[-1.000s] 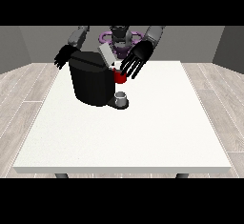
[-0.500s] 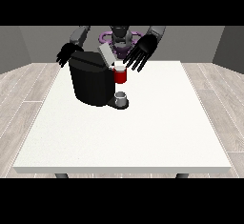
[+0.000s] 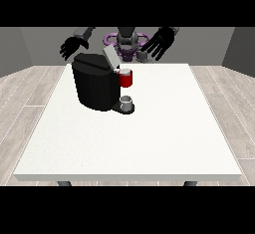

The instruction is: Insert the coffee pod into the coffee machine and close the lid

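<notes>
Fingers of the hand at the view's left (image 3: 71,47) hang straight and somewhat spread, pointing down; this hand is raised over the far left corner of the white table (image 3: 149,143) and holds nothing. Just below and to its right stands the black coffee machine (image 3: 95,82), on the far left part of the table. Its grey lid (image 3: 110,57) is tilted up and open at the top right of the body. A red thing at the machine (image 3: 126,78) sits at the machine's right side, just under the lid. Below that, a small grey cup-like thing (image 3: 127,102) rests on the machine's dark base, near its right front; whether this is the coffee pod cannot be told. Behind the machine, at the far edge of the table, the robot's torso (image 3: 127,43) shows, with a small grey thing (image 3: 143,56) just to its right, close to the table's far edge; it too is unclear. Farther right, the hand at the view's right (image 3: 158,43) is lifted above the table's far edge, its fingers straight and fanned apart, touching nothing and well apart from the machine.
</notes>
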### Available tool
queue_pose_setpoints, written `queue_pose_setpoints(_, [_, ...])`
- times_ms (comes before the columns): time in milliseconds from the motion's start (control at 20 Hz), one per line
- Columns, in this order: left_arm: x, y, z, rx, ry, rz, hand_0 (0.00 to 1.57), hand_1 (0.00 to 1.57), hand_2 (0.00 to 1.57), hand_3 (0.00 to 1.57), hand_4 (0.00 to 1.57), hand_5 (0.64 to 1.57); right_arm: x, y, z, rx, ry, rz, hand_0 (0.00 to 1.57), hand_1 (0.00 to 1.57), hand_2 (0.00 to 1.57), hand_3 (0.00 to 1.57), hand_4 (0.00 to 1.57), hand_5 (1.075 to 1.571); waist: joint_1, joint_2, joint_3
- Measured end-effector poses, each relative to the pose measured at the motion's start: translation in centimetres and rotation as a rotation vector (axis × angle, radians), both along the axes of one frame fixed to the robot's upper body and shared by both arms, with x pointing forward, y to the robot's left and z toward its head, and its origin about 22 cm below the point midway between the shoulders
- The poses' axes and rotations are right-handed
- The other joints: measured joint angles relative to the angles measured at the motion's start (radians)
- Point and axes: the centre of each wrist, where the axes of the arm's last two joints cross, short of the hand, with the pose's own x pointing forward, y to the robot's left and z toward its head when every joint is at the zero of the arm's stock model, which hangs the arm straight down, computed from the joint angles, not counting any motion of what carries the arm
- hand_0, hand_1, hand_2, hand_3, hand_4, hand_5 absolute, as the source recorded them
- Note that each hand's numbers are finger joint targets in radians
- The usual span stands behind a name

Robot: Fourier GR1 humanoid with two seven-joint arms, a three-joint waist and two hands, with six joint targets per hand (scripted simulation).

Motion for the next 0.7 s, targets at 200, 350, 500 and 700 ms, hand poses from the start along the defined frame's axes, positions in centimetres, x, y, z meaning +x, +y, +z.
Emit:
queue_pose_setpoints(200, [-1.0, -0.2, -4.1, -0.248, 0.061, 0.007, 0.00, 0.00, 0.00, 0.00, 0.00, 1.571, -0.6, -1.1, 0.0, -0.045, 0.015, 0.020, 0.00, 0.00, 0.00, 0.00, 0.35, 1.571, 0.051, -0.079, -0.0008])
queue_pose_setpoints(350, [-2.2, -0.7, -7.4, -0.365, 0.115, 0.014, 0.00, 0.00, 0.00, 0.00, 0.00, 1.571, -0.7, -1.1, 0.4, -0.052, 0.025, 0.044, 0.00, 0.00, 0.00, 0.00, 0.26, 1.571, 0.096, -0.142, -0.0004])
queue_pose_setpoints(500, [-3.6, -0.7, -10.5, -0.461, 0.161, 0.026, 0.00, 0.00, 0.00, 0.00, 0.14, 1.571, -0.3, -2.2, 1.9, -0.070, 0.020, 0.078, 0.00, 0.00, 0.00, 0.00, 0.00, 1.571, 0.134, -0.197, -0.0004])
queue_pose_setpoints(700, [-5.7, -1.1, -14.1, -0.574, 0.211, 0.050, 0.00, 0.00, 0.00, 0.00, 0.00, 1.571, 0.4, -2.0, 3.6, -0.083, 0.002, 0.120, 0.00, 0.00, 0.00, 0.00, 0.00, 1.571, 0.180, -0.236, -0.0002])
